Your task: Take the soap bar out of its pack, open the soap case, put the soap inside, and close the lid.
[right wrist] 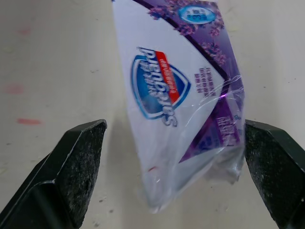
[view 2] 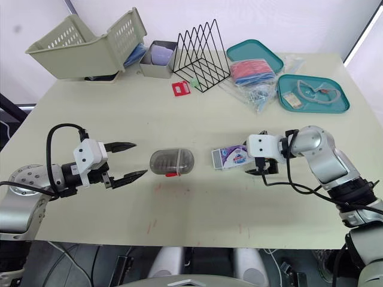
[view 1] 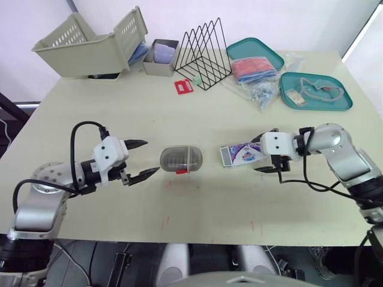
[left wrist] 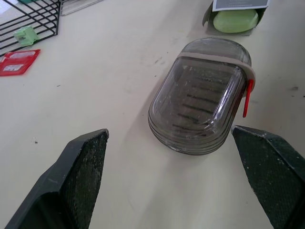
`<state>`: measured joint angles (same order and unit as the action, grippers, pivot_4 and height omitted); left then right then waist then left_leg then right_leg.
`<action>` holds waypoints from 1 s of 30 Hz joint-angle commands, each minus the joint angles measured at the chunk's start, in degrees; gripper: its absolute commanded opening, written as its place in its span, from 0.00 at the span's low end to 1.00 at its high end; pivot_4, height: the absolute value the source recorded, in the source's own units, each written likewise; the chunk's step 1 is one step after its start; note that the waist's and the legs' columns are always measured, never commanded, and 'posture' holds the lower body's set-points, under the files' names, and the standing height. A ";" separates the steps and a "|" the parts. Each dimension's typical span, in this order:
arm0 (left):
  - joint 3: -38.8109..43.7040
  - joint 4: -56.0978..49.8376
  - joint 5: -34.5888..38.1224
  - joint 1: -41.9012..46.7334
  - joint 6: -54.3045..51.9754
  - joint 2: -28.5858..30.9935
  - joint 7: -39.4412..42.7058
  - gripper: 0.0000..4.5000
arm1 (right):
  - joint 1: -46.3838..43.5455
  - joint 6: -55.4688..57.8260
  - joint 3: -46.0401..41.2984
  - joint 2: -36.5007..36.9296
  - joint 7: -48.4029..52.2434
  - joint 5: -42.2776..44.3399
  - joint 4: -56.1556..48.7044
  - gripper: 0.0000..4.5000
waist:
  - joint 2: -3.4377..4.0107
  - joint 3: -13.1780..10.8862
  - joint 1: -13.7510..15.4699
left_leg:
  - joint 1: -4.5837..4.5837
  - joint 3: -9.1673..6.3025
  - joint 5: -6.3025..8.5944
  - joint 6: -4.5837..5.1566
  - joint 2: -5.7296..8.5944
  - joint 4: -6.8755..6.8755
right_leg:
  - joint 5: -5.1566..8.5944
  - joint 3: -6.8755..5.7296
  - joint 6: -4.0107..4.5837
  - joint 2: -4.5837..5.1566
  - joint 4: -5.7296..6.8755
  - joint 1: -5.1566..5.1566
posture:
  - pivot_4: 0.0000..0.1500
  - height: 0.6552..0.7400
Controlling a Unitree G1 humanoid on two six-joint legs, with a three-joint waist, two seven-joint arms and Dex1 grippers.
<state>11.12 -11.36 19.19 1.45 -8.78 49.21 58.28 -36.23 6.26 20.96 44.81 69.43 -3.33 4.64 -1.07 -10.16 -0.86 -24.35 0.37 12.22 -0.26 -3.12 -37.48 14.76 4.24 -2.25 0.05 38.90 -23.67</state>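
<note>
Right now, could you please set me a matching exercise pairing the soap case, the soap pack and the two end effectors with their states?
1. soap case
2. soap pack
3. left end effector
4. right end effector

A. open, straddling the purple pack
B. lid shut, red tab on its side
C. end open, green soap showing
D. open, facing the grey case

Pairs: 1-B, 2-C, 3-D, 4-A

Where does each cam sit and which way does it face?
Left and right eye: head, facing forward and down over the table; both arms, left gripper and right gripper show.
Left wrist: left arm, looking along its open fingers at the closed soap case.
Right wrist: right arm, looking along its open fingers at the soap pack.
Shared: left wrist and eyes both show soap case and soap pack.
</note>
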 commanded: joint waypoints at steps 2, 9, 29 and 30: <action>1.46 -2.68 -0.40 -0.39 0.83 0.28 -1.16 1.00 | -0.95 -2.22 -0.37 0.02 0.10 -1.63 0.27 0.63 | 0.00 0.00 0.09 | 0.00 0.00 0.00 0.00 0.00 0.01 | 0.00 0.00 0.00 0.00 -0.01 0.00 | 1.00 1.00; 0.09 -1.47 -1.11 1.17 1.55 0.03 -1.34 1.00 | 1.73 0.03 -2.08 4.34 2.84 -1.05 -5.40 0.63 | 0.01 0.00 0.12 | 0.00 0.01 0.00 0.00 0.00 0.01 | 0.00 0.00 0.00 0.00 0.01 0.00 | 1.00 1.00; -1.37 -0.04 -2.83 3.27 2.81 -1.15 -2.42 1.00 | 1.84 2.68 0.76 2.34 1.40 -5.72 -5.44 0.25 | -0.02 0.01 -0.03 | 0.11 0.09 0.00 0.00 -0.01 0.02 | 0.00 0.08 -0.01 -0.01 0.03 0.03 | 1.00 1.00; -1.29 -0.12 -2.86 3.17 2.81 -1.15 -2.49 1.00 | 1.83 2.59 0.65 2.40 1.22 -5.94 -5.58 0.14 | -0.02 0.01 -0.03 | 0.12 0.09 0.00 0.00 -0.01 0.02 | 0.00 0.08 -0.01 -0.01 0.03 0.04 | 1.00 1.00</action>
<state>8.39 -10.27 16.39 4.65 -6.96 47.63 56.11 -34.74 9.06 21.67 46.37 70.19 -8.48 -0.62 -1.08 -10.15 -0.89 -24.21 0.46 12.22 -0.26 -3.13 -37.46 14.76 4.32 -2.25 0.04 38.94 -23.61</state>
